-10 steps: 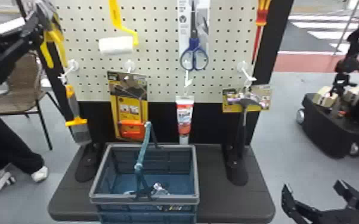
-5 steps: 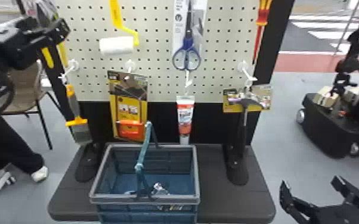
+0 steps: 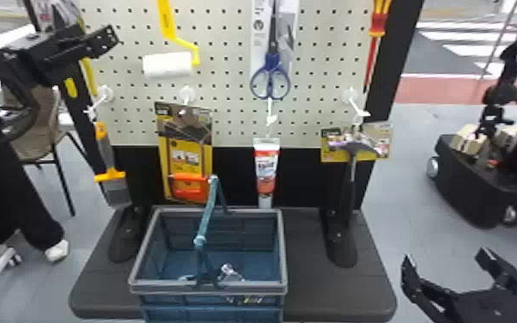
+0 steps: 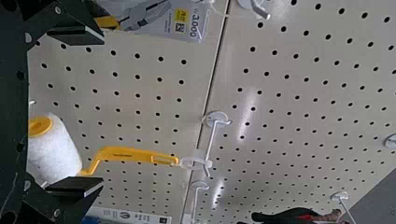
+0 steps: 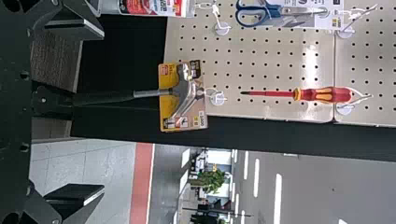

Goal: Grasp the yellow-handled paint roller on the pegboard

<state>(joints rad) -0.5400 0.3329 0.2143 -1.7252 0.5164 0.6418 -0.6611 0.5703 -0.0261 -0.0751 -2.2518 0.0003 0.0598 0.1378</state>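
since the earlier frames the left arm has swung in from the robot's left toward the pegboard [image 3: 227, 116], and its left gripper [image 3: 106, 38] now sits closer to the yellow-handled paint roller [image 3: 168, 64]. the right gripper [image 3: 447, 269] has barely shifted and hangs low at the robot's right, beside the table [image 3: 339, 296].

the roller hangs high on the left part of the pegboard. its white sleeve lies level and its yellow handle rises to the head view's top edge. in the left wrist view the handle [image 4: 133, 155] ends at a white hook [image 4: 198, 163], and the sleeve [image 4: 51, 149] shows between the two black fingers, close beside one of them. the left gripper [image 4: 100, 107] has its jaws spread wide and grips nothing. in the head view a strip of bare board separates its fingertips from the sleeve, so it is not touching the roller.

the right gripper [image 5: 93, 109] is also spread wide and carries nothing. its wrist view faces a hammer [image 5: 180, 93] and a red-and-yellow screwdriver [image 5: 308, 94] on the board.

blue-handled scissors [image 3: 270, 79] hang to the right of the roller, and a tube [image 3: 266, 169] hangs below them. a blue basket [image 3: 208, 287] stands on the table in front of the board.
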